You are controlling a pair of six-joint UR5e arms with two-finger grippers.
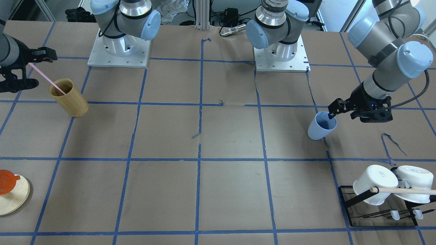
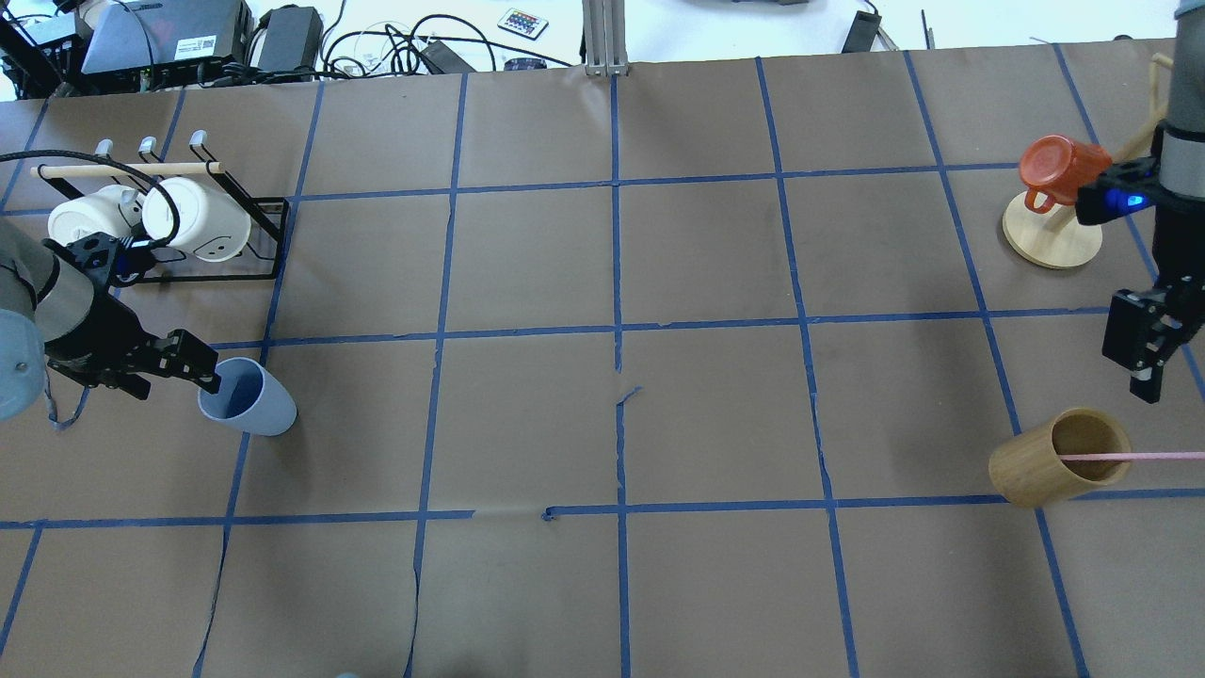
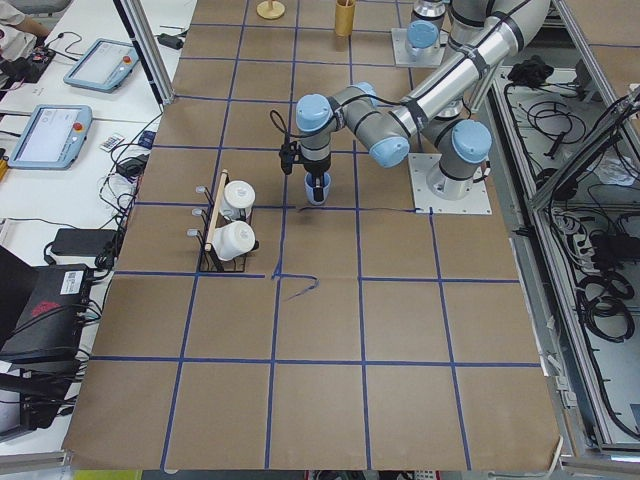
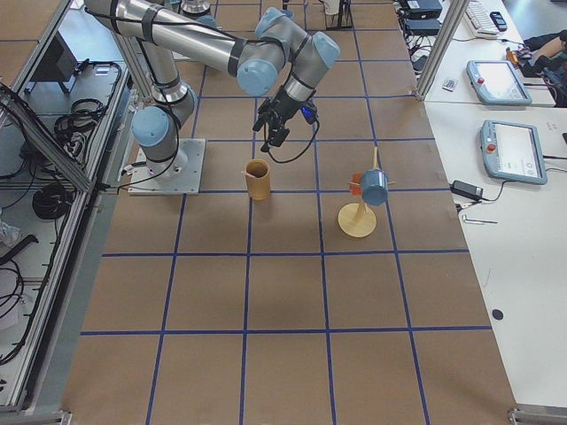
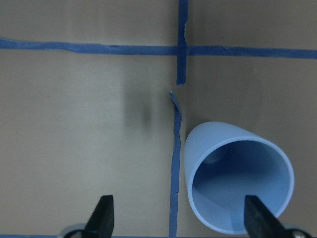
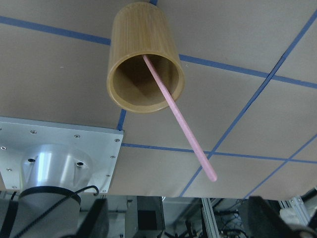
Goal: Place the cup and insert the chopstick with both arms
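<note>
The light blue cup (image 2: pixel 249 400) stands on the paper-covered table at the left, but at the right in the front view (image 1: pixel 321 126). My left gripper (image 2: pixel 179 377) is open beside it. In the left wrist view (image 5: pixel 179 218) one fingertip (image 5: pixel 255 218) is over the cup's rim (image 5: pixel 237 186), the other well clear. One pale pink chopstick (image 2: pixel 1130 456) leans in the tan bamboo cylinder (image 2: pixel 1059 459) at the right. My right gripper (image 2: pixel 1147 386) is open; in the right wrist view (image 6: pixel 181 218) the chopstick's free end (image 6: pixel 198 148) points between the jaws, not gripped.
A black rack (image 2: pixel 268 235) with two white mugs (image 2: pixel 193 218) and a wooden rod stands behind the left gripper. An orange mug (image 2: pixel 1059 169) hangs on a wooden stand (image 2: pixel 1050 243) behind the right gripper. The two arm bases (image 1: pixel 117 51) sit at the robot's edge.
</note>
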